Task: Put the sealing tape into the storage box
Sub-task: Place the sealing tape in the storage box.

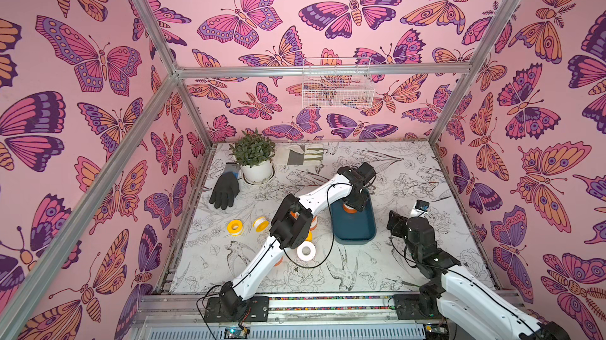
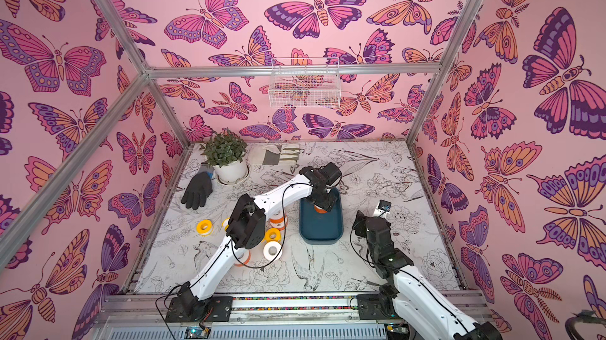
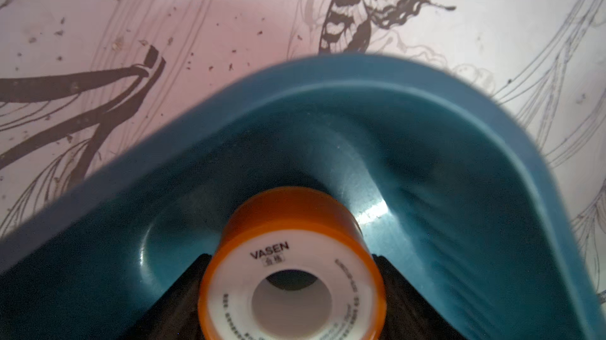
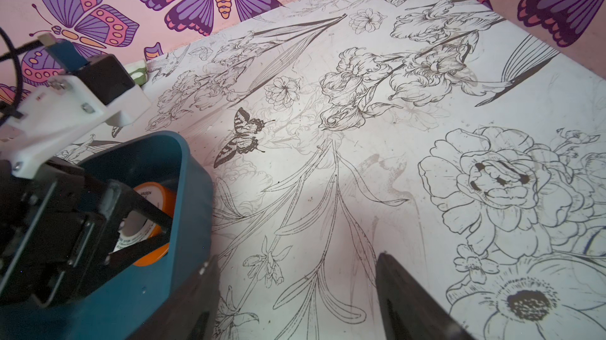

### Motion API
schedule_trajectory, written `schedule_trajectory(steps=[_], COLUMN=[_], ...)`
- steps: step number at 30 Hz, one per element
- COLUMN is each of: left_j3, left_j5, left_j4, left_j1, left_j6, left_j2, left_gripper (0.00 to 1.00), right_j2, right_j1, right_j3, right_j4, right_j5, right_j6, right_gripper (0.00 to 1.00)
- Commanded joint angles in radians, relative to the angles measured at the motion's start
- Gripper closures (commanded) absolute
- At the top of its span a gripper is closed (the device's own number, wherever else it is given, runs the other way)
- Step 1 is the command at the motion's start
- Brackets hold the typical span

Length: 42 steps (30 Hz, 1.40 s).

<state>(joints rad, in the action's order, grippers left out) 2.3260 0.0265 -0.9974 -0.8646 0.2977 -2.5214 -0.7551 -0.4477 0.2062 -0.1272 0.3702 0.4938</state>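
The storage box [image 1: 355,232] is a shallow teal tray at mid-table, seen in both top views [image 2: 323,228]. My left gripper [image 1: 352,204] reaches down into its far end, shut on an orange-spooled sealing tape roll [image 3: 292,276]. Its black fingers [image 3: 187,289] press both sides of the roll just above the box floor [image 3: 426,223]. Several more rolls lie loose on the table left of the box: yellow [image 1: 235,225], white [image 1: 305,250], and orange, partly hidden under the left arm. My right gripper [image 4: 296,256] stands open and empty over bare table beside the box [image 4: 190,223].
A potted plant [image 1: 254,155], a black glove [image 1: 225,189] and a pale work glove [image 1: 305,155] lie at the back left. A white wire basket [image 1: 337,86] hangs on the back wall. The left arm stretches across the loose rolls.
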Motion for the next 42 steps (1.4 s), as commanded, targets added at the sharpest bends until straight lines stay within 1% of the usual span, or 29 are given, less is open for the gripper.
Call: schedule_trajectory(steps=[1,7,9,12,16,20,21,23,24,25,28,32,36,39,42], left_j3=[0.026,0.033,0.032,0.026,0.006,-0.048,-0.068,-0.112,-0.136,-0.155,-0.217,-0.271,-0.290,-0.292,-0.287], left_j5=[0.009,-0.016,-0.017,-0.016,-0.014,0.060,0.082,0.088,0.093,0.098,0.093,0.047,0.017,0.012,0.005], left_j4=[-0.002,0.002,0.002,0.000,0.000,-0.002,-0.001,0.000,0.000,0.000,0.000,0.000,-0.001,-0.005,-0.006], left_j1=[-0.002,-0.002,-0.002,-0.002,-0.001,-0.001,0.001,0.006,0.007,0.007,0.007,0.007,0.007,0.007,0.007], left_j6=[0.010,0.004,0.000,-0.003,-0.006,-0.018,-0.023,-0.026,-0.026,-0.025,-0.028,-0.027,-0.029,-0.031,-0.031], left_j2=[-0.017,-0.016,-0.010,-0.001,0.039,0.131,0.157,0.206,0.230,0.250,0.298,0.321,0.303,0.278,0.252], left_gripper=[0.33,0.19,0.16,0.14,0.16,0.20,0.23,0.28,0.31,0.36,0.56,0.76,0.93,0.99,1.00], right_j2=[-0.007,-0.007,-0.007,-0.006,-0.006,-0.008,-0.010,-0.018,-0.020,-0.024,-0.030,-0.033,-0.027,-0.026,-0.026], right_j1=[-0.006,-0.007,-0.006,-0.006,-0.006,-0.007,-0.006,-0.006,-0.006,-0.006,-0.006,-0.006,-0.006,-0.006,-0.006], right_j3=[0.032,0.032,0.032,0.032,0.032,0.033,0.034,0.038,0.039,0.041,0.045,0.045,0.042,0.042,0.042], right_j4=[0.011,0.012,0.012,0.012,0.012,0.011,0.011,0.013,0.012,0.014,0.018,0.018,0.018,0.020,0.018], right_j5=[0.016,0.016,0.016,0.016,0.016,0.015,0.012,0.009,0.008,0.011,0.019,0.017,0.019,0.019,0.019], right_j6=[-0.003,-0.004,-0.004,-0.003,-0.004,-0.005,-0.006,-0.006,-0.007,-0.005,0.002,0.001,0.001,0.000,0.000], right_gripper=[0.22,0.22,0.22,0.22,0.22,0.22,0.22,0.21,0.22,0.22,0.22,0.23,0.23,0.23,0.23])
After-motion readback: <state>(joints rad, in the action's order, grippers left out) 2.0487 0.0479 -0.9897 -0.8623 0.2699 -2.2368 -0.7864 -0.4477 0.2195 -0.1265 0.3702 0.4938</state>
